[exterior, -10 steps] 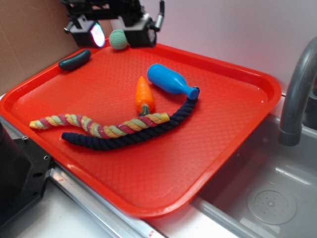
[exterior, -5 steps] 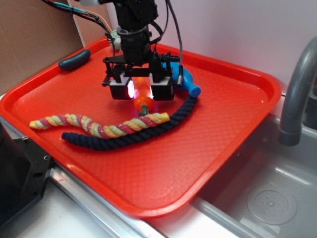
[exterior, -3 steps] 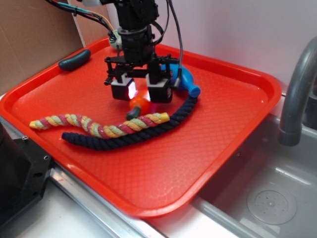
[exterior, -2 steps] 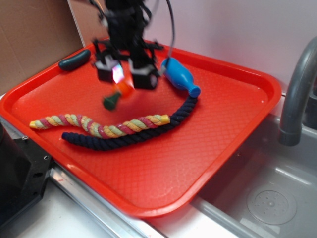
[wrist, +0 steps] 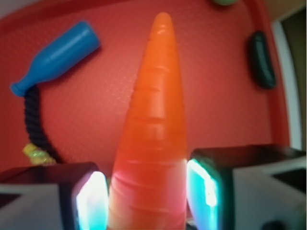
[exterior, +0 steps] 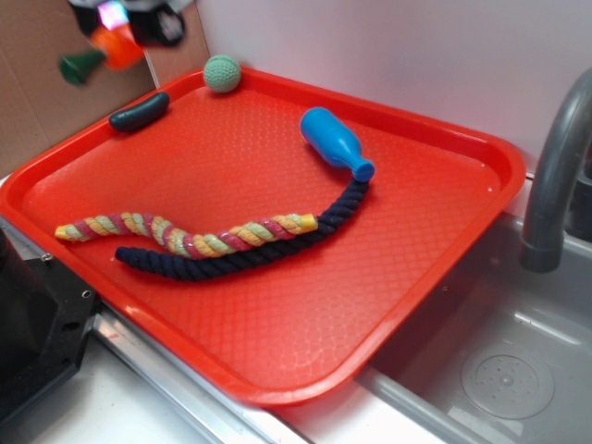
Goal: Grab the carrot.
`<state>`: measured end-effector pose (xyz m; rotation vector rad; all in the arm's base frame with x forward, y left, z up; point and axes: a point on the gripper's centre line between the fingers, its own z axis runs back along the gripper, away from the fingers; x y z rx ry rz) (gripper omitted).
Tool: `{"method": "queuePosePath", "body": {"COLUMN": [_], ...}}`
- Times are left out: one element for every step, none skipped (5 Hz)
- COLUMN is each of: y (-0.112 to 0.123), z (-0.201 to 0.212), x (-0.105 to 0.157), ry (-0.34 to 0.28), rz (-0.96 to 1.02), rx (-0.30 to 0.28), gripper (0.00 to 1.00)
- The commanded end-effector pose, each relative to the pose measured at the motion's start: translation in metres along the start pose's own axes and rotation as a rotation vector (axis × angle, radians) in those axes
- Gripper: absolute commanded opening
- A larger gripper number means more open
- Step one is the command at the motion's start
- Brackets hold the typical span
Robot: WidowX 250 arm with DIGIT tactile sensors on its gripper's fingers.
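Observation:
The carrot (exterior: 115, 46), orange with a dark green stem end, hangs in the air above the far left corner of the red tray (exterior: 407, 277), beyond its rim. My gripper (exterior: 131, 24) is shut on it at the top left edge of the exterior view, mostly cut off. In the wrist view the carrot (wrist: 153, 120) fills the middle, its pointed tip up, with my gripper (wrist: 148, 201) pinching its thick part between two glowing pads (wrist: 92, 201). The tray (wrist: 216, 96) lies well below.
On the tray lie a blue bottle toy (exterior: 333, 142), a dark navy rope (exterior: 231, 253), a multicoloured twisted rope (exterior: 185, 236), a dark green pickle-shaped toy (exterior: 139, 112) and a green knitted ball (exterior: 222, 72). A sink (exterior: 499, 361) with a grey faucet (exterior: 555, 176) is on the right.
My gripper came down over the carrot beside the blue bottle, shut on it, and lifted it up and to the far left, off the tray's surface.

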<state>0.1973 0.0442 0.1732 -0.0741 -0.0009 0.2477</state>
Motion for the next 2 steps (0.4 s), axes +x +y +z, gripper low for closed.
{"method": "queuePosePath", "body": {"y": [0.016,0.004], "z": [0.064,0.048], "x": [-0.005,-0.002], "ry": [-0.138,-0.106], "rz": [-0.018,-0.034], "rx": [-0.008,0.056], "gripper": [0.00,0.00]}}
